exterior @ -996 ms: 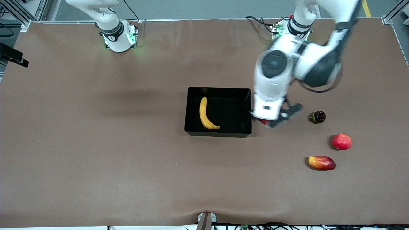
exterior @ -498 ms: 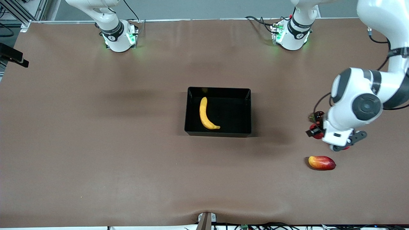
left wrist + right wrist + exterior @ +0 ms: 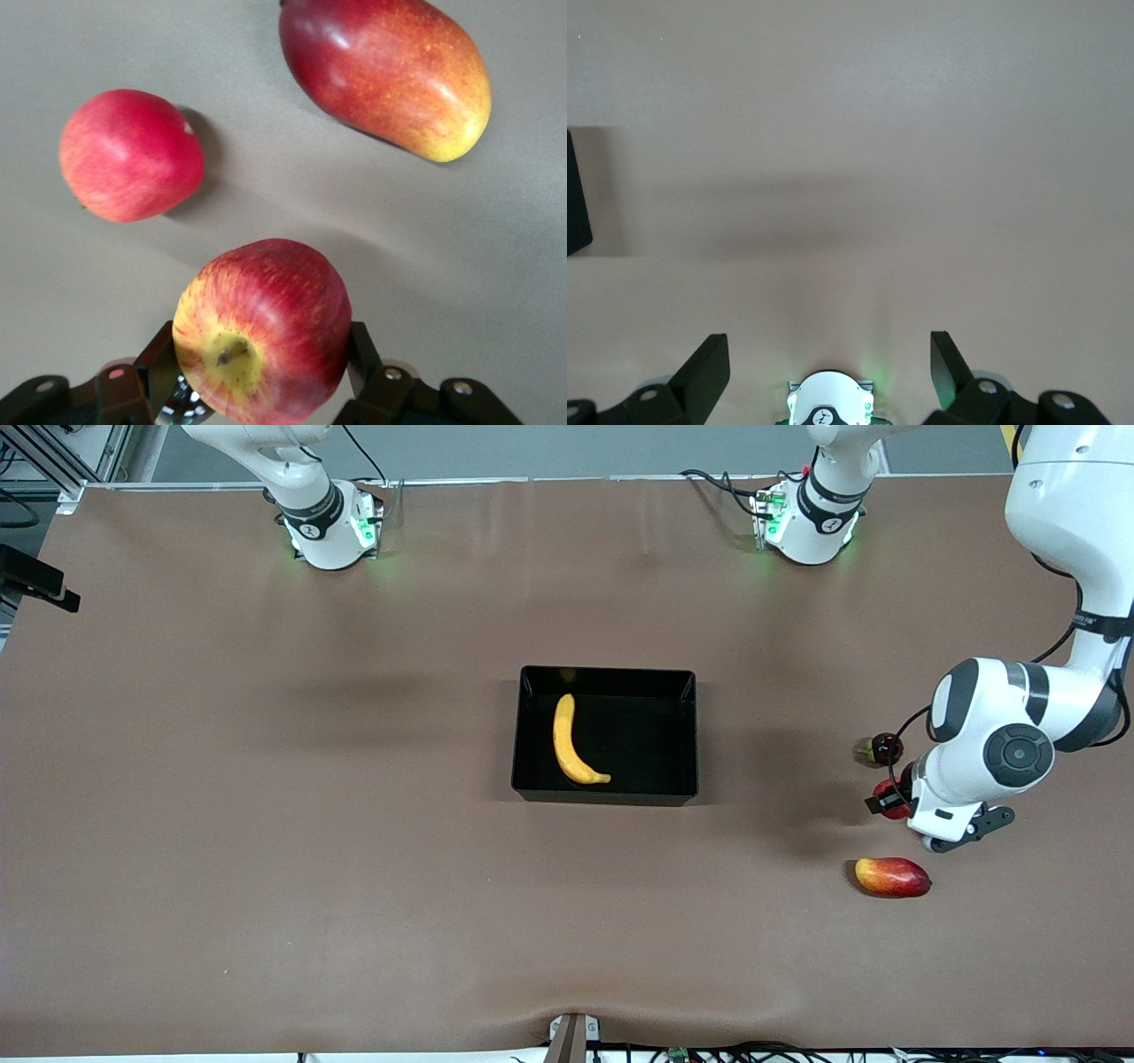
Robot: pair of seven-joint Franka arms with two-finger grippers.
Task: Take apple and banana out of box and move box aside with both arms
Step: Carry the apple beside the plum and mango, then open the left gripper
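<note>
Left hand (image 3: 261, 390) clamps the apple (image 3: 261, 341), held in the air over the surface (image 3: 266, 779) toward the left arm's end, just above a plain red fruit (image 3: 131, 154) and the mango (image 3: 385, 75); bare surface shows directly beneath for a set-down. Apple: round, glossy, red with yellow streaks, stem dimple facing the wrist camera. Banana (image 3: 571, 741) lies in the box (image 3: 678, 731), long axis running toward the bases, curved, smooth yellow. Box: glossy black, low-walled. Right hand (image 3: 828, 363) waits, fingers spread, holding nothing.
</note>
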